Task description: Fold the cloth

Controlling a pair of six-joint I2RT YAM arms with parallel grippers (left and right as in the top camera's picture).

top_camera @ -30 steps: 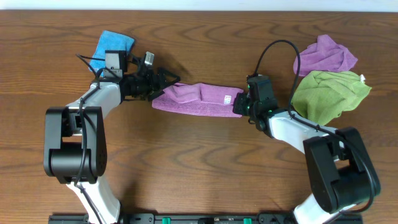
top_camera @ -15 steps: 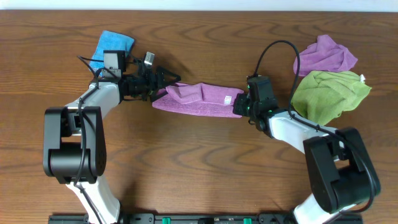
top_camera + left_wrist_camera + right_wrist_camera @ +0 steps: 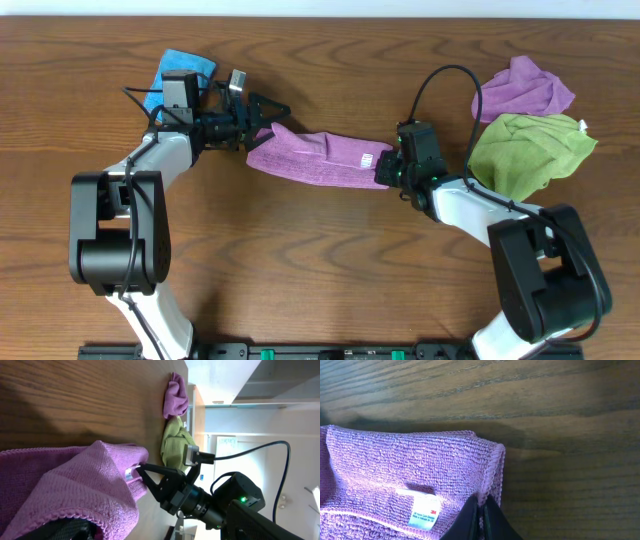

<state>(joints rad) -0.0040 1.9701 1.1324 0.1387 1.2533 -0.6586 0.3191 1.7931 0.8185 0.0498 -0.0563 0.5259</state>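
Surface: I'm looking down on a brown wooden table (image 3: 320, 260). The left wrist view shows a bright room past its edge.
Cloth: the cloth (image 3: 315, 158) lies on the table as a long, narrow, doubled-over band stretched between my two claws.
Tag: its white tag (image 3: 422, 516) sits just beside the right claw's tips.
Right claw: the right gripper (image 3: 480, 510) has its fingers pressed together on the cloth's hemmed edge, near a corner.
Left claw: the left gripper (image 3: 270, 115) has its fingers spread apart at the band's other end, which bunches up close to them. I cannot tell whether they touch it.
Behind the left claw: a blue cloth (image 3: 180, 72) lies by the wrist, on the side away from the band.
Beyond the right claw: a crumpled violet cloth (image 3: 525, 88) and a heaped lime-green cloth (image 3: 525, 150) lie against each other, well apart from the tips.
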